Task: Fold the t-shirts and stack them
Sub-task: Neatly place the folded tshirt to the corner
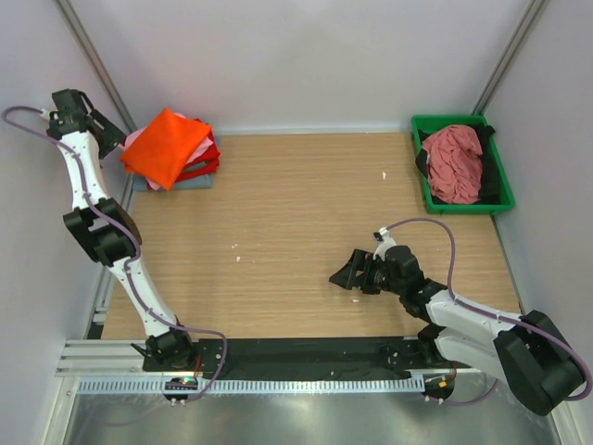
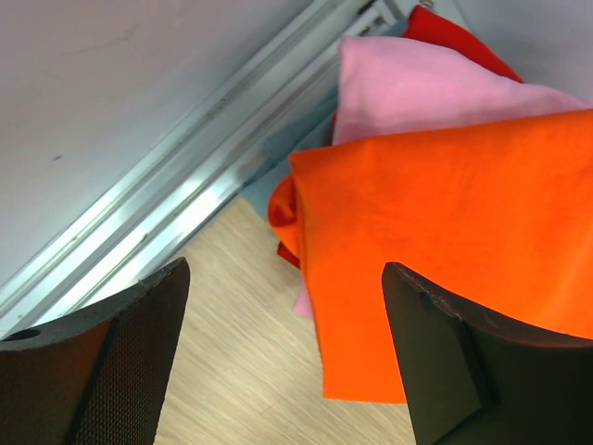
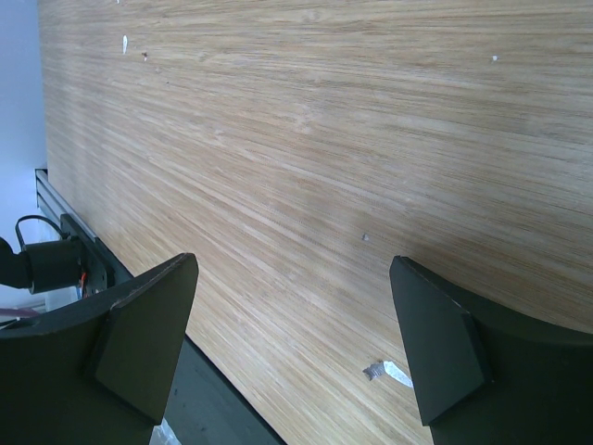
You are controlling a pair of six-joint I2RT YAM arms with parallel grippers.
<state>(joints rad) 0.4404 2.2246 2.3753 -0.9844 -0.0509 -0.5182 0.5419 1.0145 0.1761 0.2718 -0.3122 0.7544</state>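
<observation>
Wood desk [image 1: 306, 213], white walls [image 1: 306, 56]. Far left corner: stack of four tees, orange [image 1: 167, 144] on top, then pink [image 2: 408, 83], red [image 2: 454, 37], grey-blue [image 1: 190, 184]. Far right corner: one green tray [image 1: 500, 199], two tees crumpled inside, rose [image 1: 454, 162] and black [image 1: 491, 181]. Left gripper [image 2: 283, 273] and right gripper [image 3: 292, 264] wide open, empty.

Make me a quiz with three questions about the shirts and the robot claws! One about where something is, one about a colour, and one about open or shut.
1. Where is the green tray?
A. far right corner of the table
B. middle of the table
C. near left corner

2. What colour is the top t-shirt on the pile?
A. black
B. orange
C. grey-blue

3. How is the right claw?
A. open, holding nothing
B. shut on a shirt
C. shut on the tray

Answers:
1 A, the top view shows it far from the arms, on the right.
2 B, bright orange cloth lies uppermost.
3 A, its fingers stand wide apart with only bare wood between them.
</observation>
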